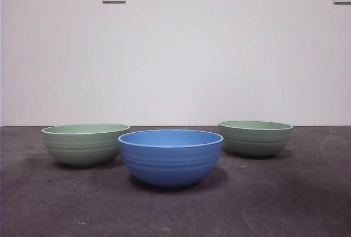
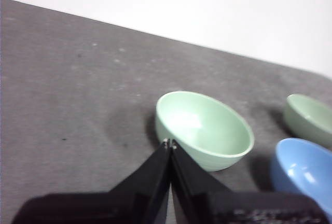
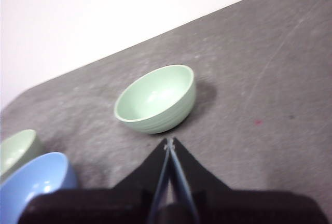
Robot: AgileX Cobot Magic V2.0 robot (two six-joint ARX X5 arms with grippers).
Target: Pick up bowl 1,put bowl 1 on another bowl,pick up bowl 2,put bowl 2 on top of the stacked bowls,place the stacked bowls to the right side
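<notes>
Tabletop: dark grey, carrying three separate upright bowls; nothing is stacked yet, so the first pick is judged to be the step in hand.

Blue bowl: the largest, standing at the middle of the tabletop and nearest its front edge. It is the stacking base. It also appears at the margin of both wrist views.

Bowl 2: paler mint green, toward the left edge of the tabletop, just behind the blue bowl and apart from it. In the left wrist view it lies directly ahead of the left gripper, close beyond the fingers.

Bowl 1: darker grey-green, toward the right edge and set farther back, well apart from the blue bowl. In the right wrist view it lies straight ahead of the right gripper, a short way past the fingers.

Deciding relation: bowl 1 sits on the right arm's side, so the right gripper is the nearer one for the first pick. The bowl is round and has no long axis; a rim grasp appears workable from any approach.

Fingers: both pairs are pressed together and hold nothing. The right pair must spread before descending over bowl 1's rim.
</notes>
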